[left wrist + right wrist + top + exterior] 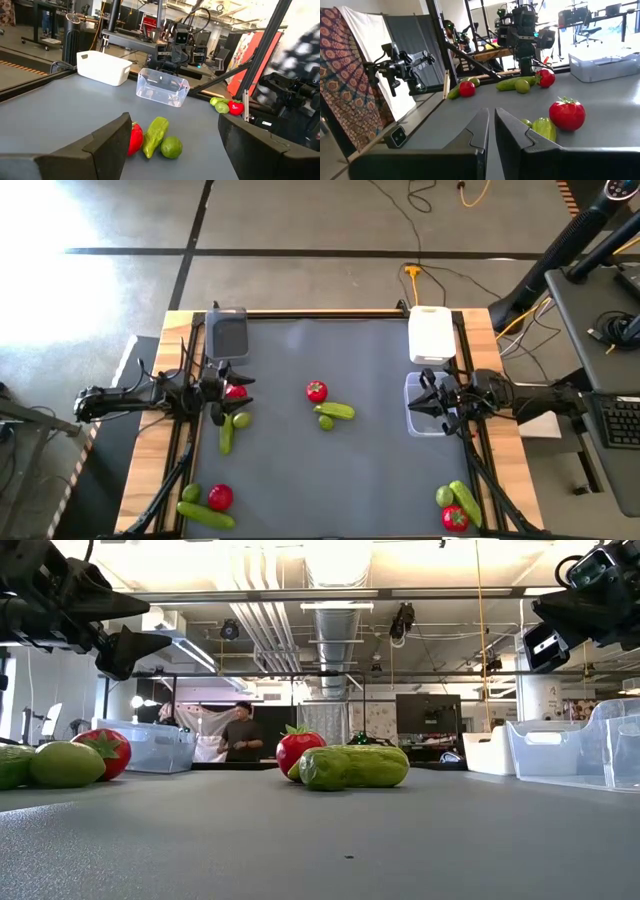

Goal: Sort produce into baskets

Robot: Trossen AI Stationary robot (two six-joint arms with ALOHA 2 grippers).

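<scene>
left gripper (243, 383) is hovering, fingers apart, over a tomato (236, 391) at nine o'clock; right gripper (424, 402), nearly closed, is hanging over the clear bin (412, 425) at three.

grey mat table (370, 470) sat wood-edged, three bins along its sides: dark grey (226, 332), white (432, 333), clear (424, 406), tomatoes, cucumbers, limes scattered in four clusters
</scene>
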